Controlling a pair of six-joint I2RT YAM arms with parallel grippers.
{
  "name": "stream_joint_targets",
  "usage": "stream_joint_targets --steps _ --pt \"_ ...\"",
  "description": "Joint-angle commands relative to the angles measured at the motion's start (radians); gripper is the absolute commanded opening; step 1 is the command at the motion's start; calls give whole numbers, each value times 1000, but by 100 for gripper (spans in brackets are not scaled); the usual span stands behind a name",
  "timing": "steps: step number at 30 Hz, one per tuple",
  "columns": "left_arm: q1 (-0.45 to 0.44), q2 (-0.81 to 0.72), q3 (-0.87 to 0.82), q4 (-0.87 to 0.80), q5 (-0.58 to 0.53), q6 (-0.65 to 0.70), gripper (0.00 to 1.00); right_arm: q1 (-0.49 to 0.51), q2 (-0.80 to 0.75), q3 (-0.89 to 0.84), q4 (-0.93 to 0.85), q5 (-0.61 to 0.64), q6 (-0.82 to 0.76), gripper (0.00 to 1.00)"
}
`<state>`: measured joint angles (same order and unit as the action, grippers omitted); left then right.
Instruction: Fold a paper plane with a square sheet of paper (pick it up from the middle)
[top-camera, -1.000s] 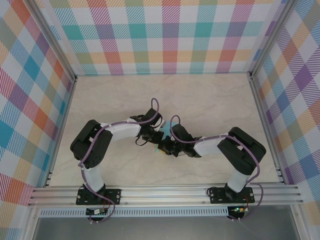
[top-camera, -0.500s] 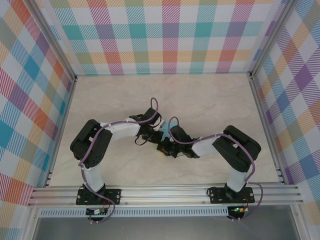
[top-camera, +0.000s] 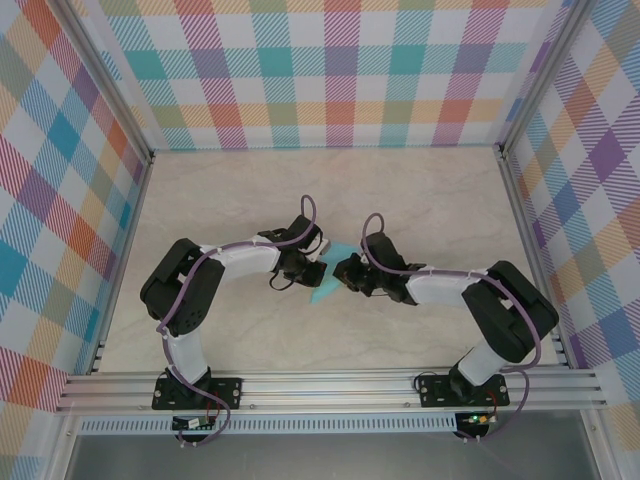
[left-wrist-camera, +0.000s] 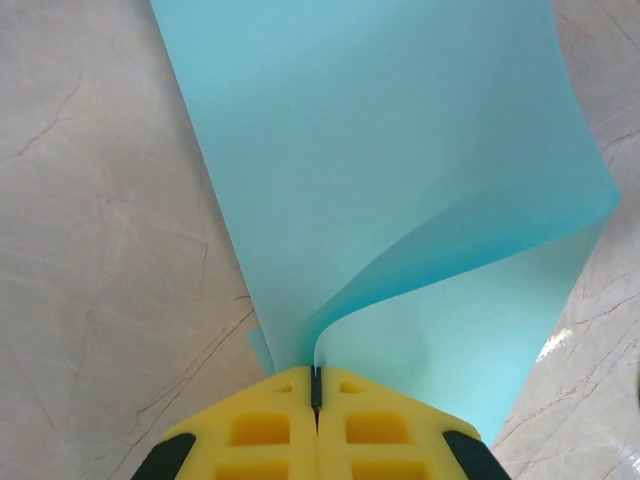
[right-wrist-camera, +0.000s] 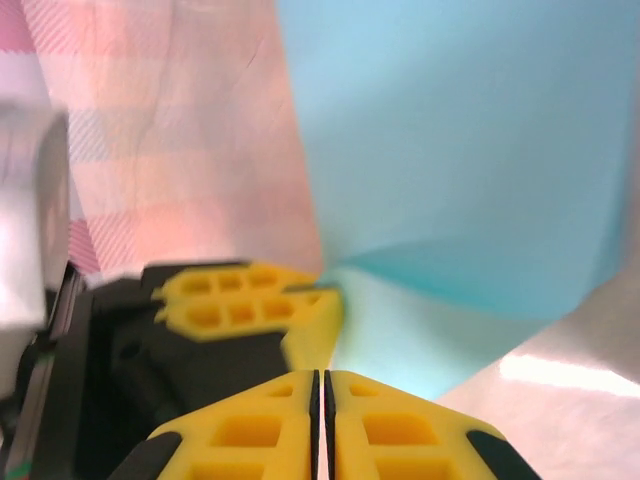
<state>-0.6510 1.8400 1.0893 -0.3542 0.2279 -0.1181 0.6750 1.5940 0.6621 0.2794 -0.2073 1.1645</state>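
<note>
The square sheet of paper (top-camera: 324, 290) is turquoise and lies mid-table between both grippers. My left gripper (top-camera: 313, 270) is shut on one edge of it; in the left wrist view the yellow tips (left-wrist-camera: 315, 385) pinch the sheet (left-wrist-camera: 380, 150), which curls up and over into a soft bend with no sharp crease. My right gripper (top-camera: 343, 270) sits just right of the paper, slightly open. In the right wrist view its tips (right-wrist-camera: 321, 385) nearly meet with nothing between them. The sheet (right-wrist-camera: 460, 150) lies just beyond, and the left gripper's fingers (right-wrist-camera: 250, 305) show at the paper's edge.
The tabletop (top-camera: 420, 200) is pale marble. Plaid walls (top-camera: 330, 80) close in the back and both sides. An aluminium rail (top-camera: 330, 385) carrying the arm bases runs along the near edge.
The right arm has swung outward and its gripper has slid up and to the right, off the paper. More of the sheet now shows. The left gripper has kept its place.
</note>
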Motion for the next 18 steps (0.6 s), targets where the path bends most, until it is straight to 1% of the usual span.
stream_joint_targets --steps 1,5,9,12,15,18 --pt "14 38 -12 -23 13 3 0 -2 51 31 -32 -52 -56 12" --pt "13 36 -8 -27 11 3 0 -5 111 53 -34 -40 -54 12" --pt "13 33 -7 -35 4 6 0 -17 138 53 -78 -25 -57 12" --pt "13 28 -11 -40 -8 8 0 -17 123 71 -172 -8 -62 12" --pt "14 28 -9 -42 -7 8 0 -19 81 82 -211 1 -71 12" --pt "13 27 -7 -42 -6 7 0 -32 55 97 -192 -36 -95 13"
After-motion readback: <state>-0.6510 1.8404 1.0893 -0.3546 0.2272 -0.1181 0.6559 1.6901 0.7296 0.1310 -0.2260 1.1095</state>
